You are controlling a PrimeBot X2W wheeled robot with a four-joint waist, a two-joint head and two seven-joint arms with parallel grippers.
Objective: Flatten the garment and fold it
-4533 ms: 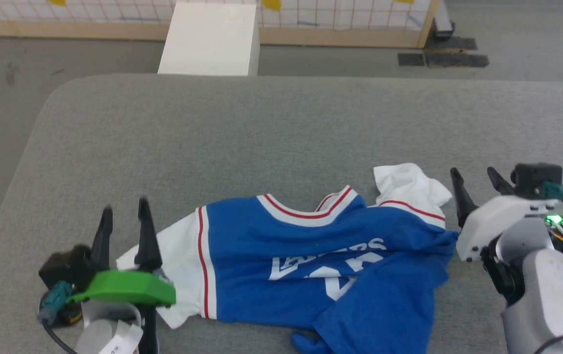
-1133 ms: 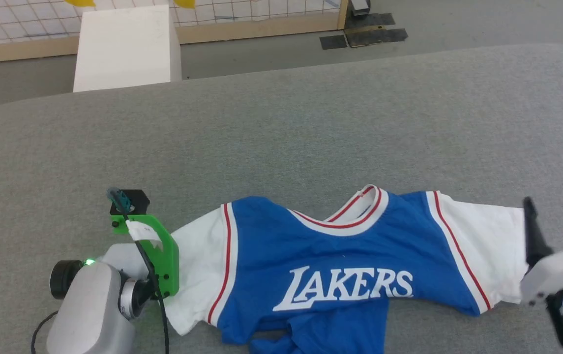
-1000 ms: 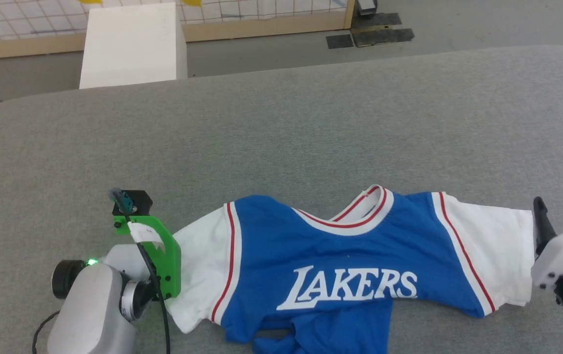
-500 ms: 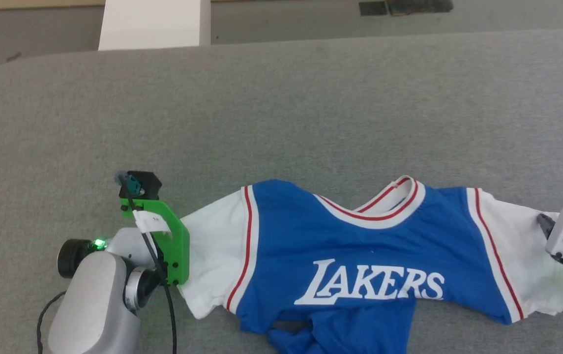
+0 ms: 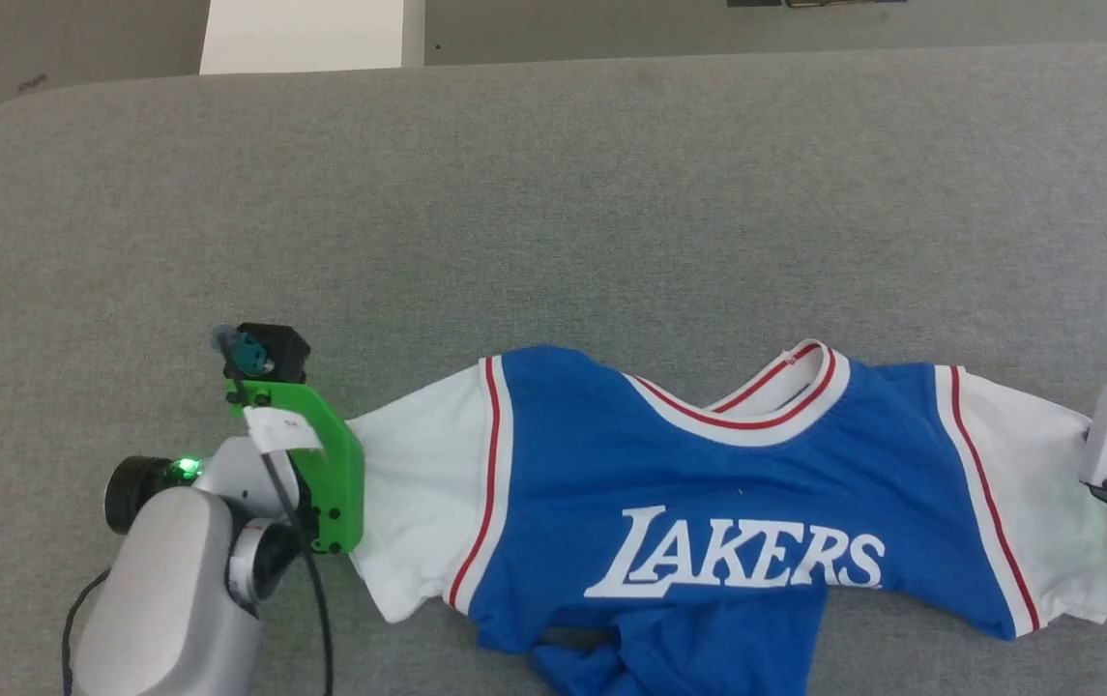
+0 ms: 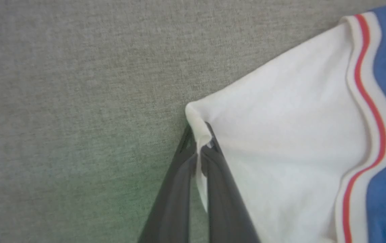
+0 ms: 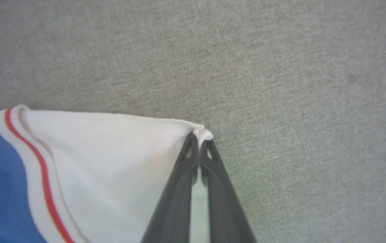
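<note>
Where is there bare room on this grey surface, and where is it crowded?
Bare: the grey surface beyond the garment, up to the far edge by the white box. Crowded: the near strip, where the garment stretches between left gripper and right gripper, hem bunched.

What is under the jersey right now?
The grey surface shows all around the jersey, which lies spread on it. At the near edge its blue hem is bunched and tucked under itself. Anything else beneath the cloth is covered.

We count one garment (image 5: 708, 503), two white sleeves (image 5: 422, 483), and two grippers, left gripper (image 6: 199, 143) and right gripper (image 7: 199, 140), one clamped per sleeve. One table (image 5: 553, 193); one white box (image 5: 302, 34), well apart from the left gripper.
</note>
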